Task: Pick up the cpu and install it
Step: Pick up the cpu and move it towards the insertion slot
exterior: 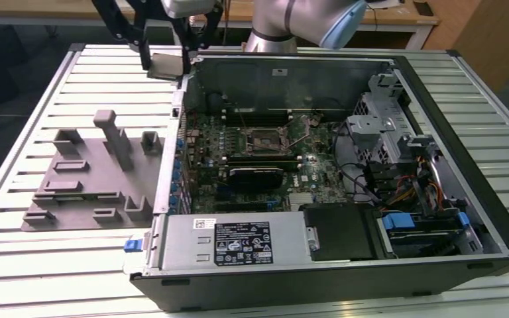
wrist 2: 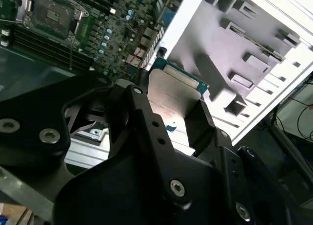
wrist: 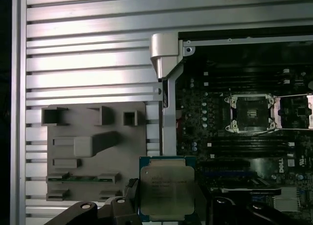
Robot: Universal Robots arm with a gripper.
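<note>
Black hand (wrist 2: 172,107) clamps the cpu (wrist: 167,191) near the computer case (exterior: 325,79) wall, motherboard socket (wrist: 252,112) open inside

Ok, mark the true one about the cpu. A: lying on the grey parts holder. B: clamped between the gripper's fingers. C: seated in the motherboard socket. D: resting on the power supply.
B: in both wrist views the cpu sits clamped in the gripper, while the socket lies open with no chip in it.

The claw (wrist: 167,194) clamps the cpu (wrist: 166,186) by its edges.
</note>
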